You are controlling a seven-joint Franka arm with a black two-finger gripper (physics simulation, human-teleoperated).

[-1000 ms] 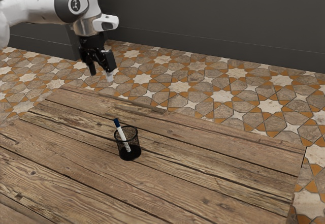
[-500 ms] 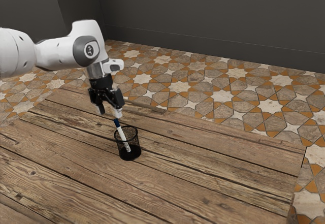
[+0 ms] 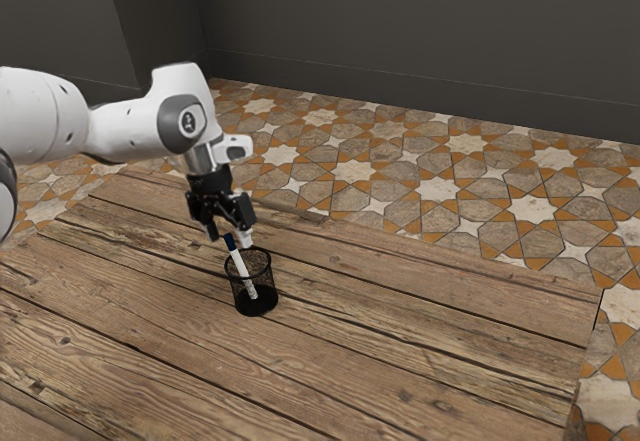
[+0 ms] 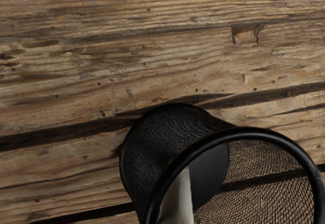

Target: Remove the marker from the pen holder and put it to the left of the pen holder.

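- Above the mesh pen holder (image 3: 259,305), my hand (image 3: 229,238) points downward, set for an approach from over the open rim (image 4: 264,132).
- Fingers (image 3: 246,241) apart: in the exterior view the blue cap (image 3: 230,242) appears in the gap, with no grip on it visible.
- Marker (image 3: 241,269): inside the pen holder, cap uppermost, foot low in the container, body tilted toward the exterior view's left. The rim presumably props it in this slant.
- Pen holder: upright on the worktop (image 3: 400,361). Its mouth faces up, so the marker's way out is upward.
- Cap: projects above the rim, which offers me a hold without reaching deep into the mesh.
- Step in hand, as I judge it: lining up for the grasp. Next, a small descent, then closing on both sides of the cap.
- Risk: a finger could catch the rim and tip the pen holder; a lift off the marker's slant could drag it along.
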